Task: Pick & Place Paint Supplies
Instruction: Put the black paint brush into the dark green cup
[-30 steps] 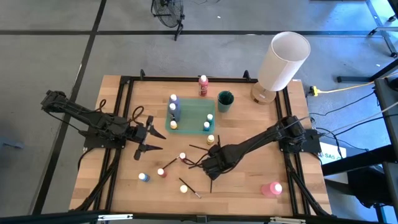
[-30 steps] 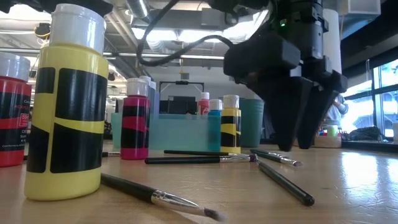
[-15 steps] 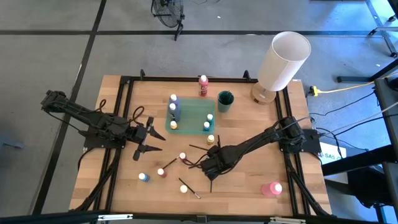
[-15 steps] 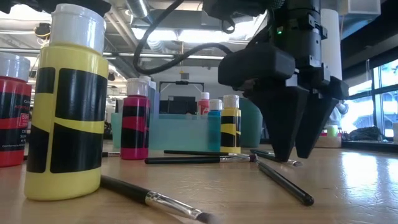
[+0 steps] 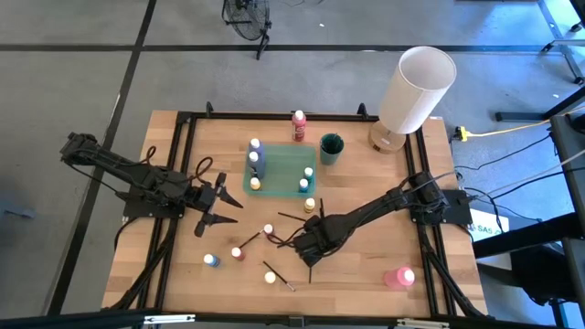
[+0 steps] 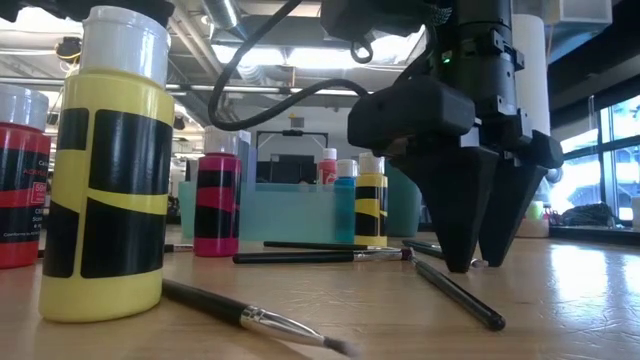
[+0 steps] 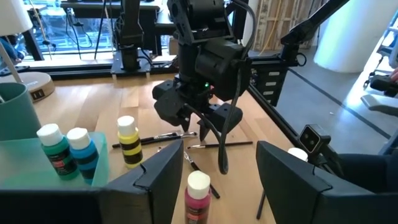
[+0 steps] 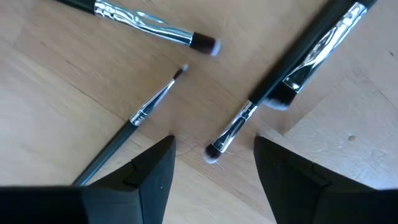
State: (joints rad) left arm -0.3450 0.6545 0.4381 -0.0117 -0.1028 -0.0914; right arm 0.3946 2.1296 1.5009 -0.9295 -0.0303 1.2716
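The right dark two-finger gripper (image 5: pixel 300 247) points steeply down with its tips almost at the wooden tabletop (image 5: pixel 366 265), fingers (image 6: pixel 463 215) parted in a narrow V (nothing between them). Its arm stretches in from the table's right edge. The left dark two-finger gripper (image 5: pixel 222 206) hangs over the table's left side, fingers spread, holding nothing.
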